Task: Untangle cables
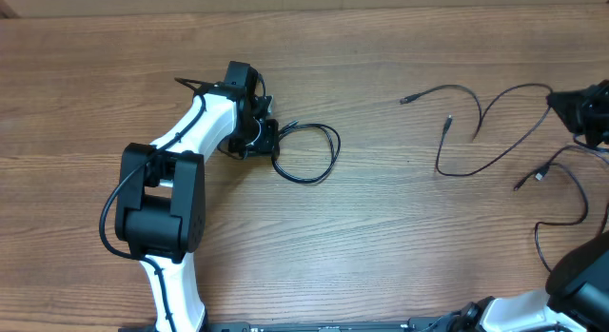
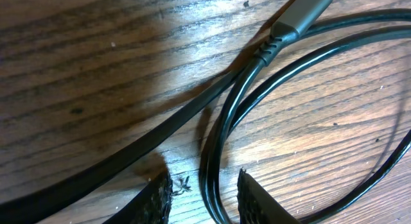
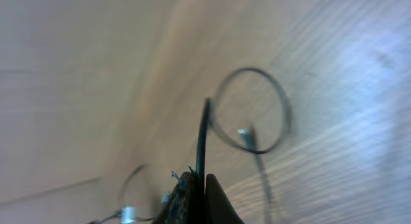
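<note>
The cables point(image 1: 439, 161), thin black flexible cords with small plug connectors, lie in two places on the light brown wood-grain worktop point(image 1: 381, 47). A looped cable point(image 1: 337, 146) sits left of centre, its open ring spreading rightward from the left tool point(image 1: 269, 142), which is lowered onto the loop's left end at the tip of the white and black left arm point(image 1: 181, 137). In the left wrist view the left tool point(image 2: 205, 199) has its two black fingertips point(image 2: 257, 201) spread apart, and one strand of the looped cable point(image 2: 209, 179) runs through the gap, nearer the right fingertip, without being squeezed. A grey plug point(image 2: 302, 15) lies at the far right of that view, and a broader, blurred black strand point(image 2: 128, 156) crosses from the near left toward it; whether it belongs to the same cord cannot be told. The right cables point(image 1: 552, 167) wind in loose curves across the right side of the worktop, well apart from the loop, with plug ends pointing left. The right tool point(image 1: 557, 104) is at the far right edge, above them. In the right wrist view the right tool point(image 3: 200, 189) is pressed together, pinching a strand of the right cables point(image 3: 204, 134) that rises straight from its tips, while a blurred ring of cord point(image 3: 282, 115) lies on the wood beyond.
</note>
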